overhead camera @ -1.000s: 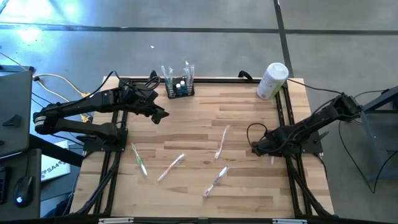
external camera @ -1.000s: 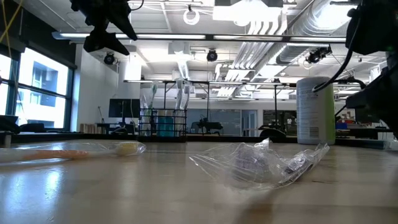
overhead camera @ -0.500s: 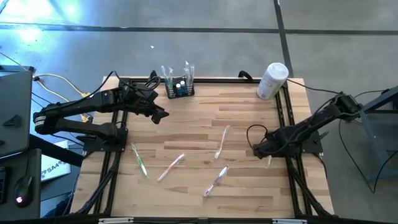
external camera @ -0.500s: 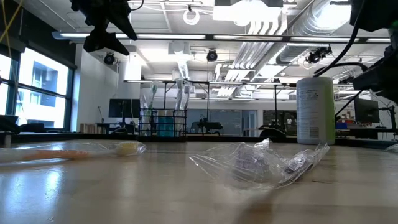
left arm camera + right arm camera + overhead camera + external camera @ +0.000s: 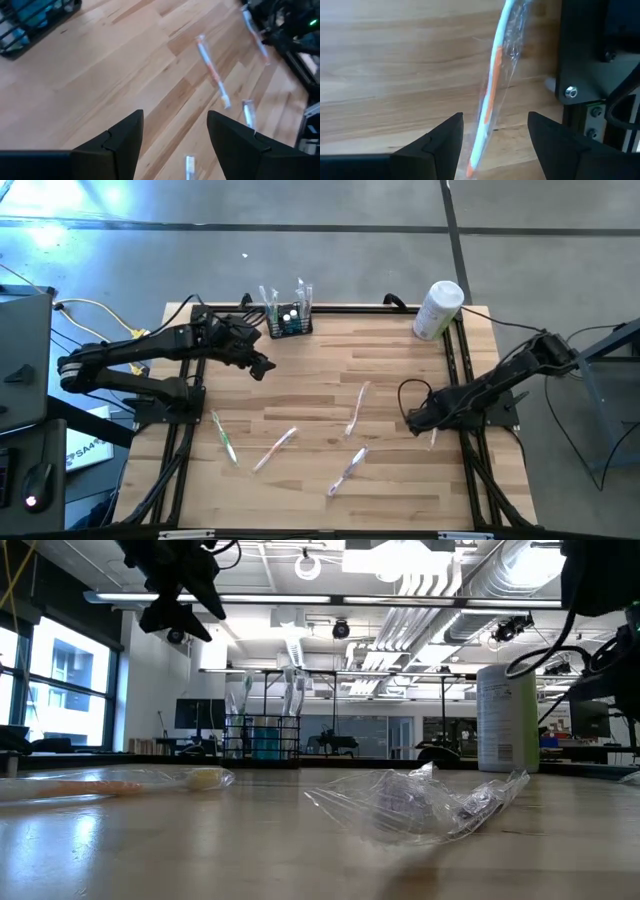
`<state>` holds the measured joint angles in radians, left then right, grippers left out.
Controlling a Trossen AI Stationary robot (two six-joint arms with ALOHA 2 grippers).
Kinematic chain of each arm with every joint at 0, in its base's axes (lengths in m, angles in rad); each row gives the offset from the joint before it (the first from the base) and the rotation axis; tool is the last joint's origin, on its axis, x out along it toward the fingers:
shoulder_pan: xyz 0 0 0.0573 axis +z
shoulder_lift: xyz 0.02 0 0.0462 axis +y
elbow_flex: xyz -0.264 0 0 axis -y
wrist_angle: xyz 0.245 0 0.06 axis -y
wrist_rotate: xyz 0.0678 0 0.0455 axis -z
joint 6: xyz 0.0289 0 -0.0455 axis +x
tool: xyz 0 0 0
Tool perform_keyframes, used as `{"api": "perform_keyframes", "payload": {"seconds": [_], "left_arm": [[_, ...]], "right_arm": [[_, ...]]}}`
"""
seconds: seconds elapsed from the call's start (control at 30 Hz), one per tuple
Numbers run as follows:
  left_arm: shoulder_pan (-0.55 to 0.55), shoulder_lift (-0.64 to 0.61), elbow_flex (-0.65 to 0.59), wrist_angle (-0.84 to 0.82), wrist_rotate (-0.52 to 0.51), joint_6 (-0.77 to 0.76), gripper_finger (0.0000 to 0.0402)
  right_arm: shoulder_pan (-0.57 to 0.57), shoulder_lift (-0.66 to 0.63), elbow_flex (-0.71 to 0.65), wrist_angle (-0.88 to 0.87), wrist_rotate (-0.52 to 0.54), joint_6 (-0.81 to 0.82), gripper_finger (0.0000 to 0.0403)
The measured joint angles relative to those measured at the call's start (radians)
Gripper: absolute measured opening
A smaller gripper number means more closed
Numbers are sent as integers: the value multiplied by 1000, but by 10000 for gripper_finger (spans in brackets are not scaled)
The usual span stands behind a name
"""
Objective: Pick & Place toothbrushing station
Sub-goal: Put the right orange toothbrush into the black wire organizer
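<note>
High view — toothbrushing station (image 5: 288,320) holds upright toothbrushes (image 5: 302,290) — white container (image 5: 437,310) apart.

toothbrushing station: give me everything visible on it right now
The toothbrushing station is a small black wire rack with compartments, standing upright at the table's far edge, left of centre. Several wrapped toothbrushes stand in it, sticking up above its rim, and something blue sits inside. The low view shows its open bars. Neither gripper touches it; the left gripper, open, hovers nearest, just short of it.
</note>
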<state>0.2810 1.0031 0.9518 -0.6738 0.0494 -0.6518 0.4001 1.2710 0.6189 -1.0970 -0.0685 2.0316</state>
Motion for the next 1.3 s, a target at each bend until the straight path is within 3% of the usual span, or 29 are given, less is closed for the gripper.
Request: {"api": "perform_keyframes", "payload": {"seconds": [0.3,0.57,0.8,0.97,1.1,1.3], "left_arm": [[0,3,0,2,2,13,216],[0,3,0,1,5,19,216],[0,3,0,1,15,32,216],[0,3,0,27,76,46,216],[0,3,0,56,93,51,216],[0,3,1,86,109,53,216]], "right_arm": [[-1,58,-1,24,13,14,215],[-1,75,-74,207,-44,15,215],[-2,77,-87,219,-16,6,215],[-2,77,-87,220,-1,-25,211],[-3,78,-88,228,10,-125,173],[-4,78,-88,239,46,-145,56]]}}
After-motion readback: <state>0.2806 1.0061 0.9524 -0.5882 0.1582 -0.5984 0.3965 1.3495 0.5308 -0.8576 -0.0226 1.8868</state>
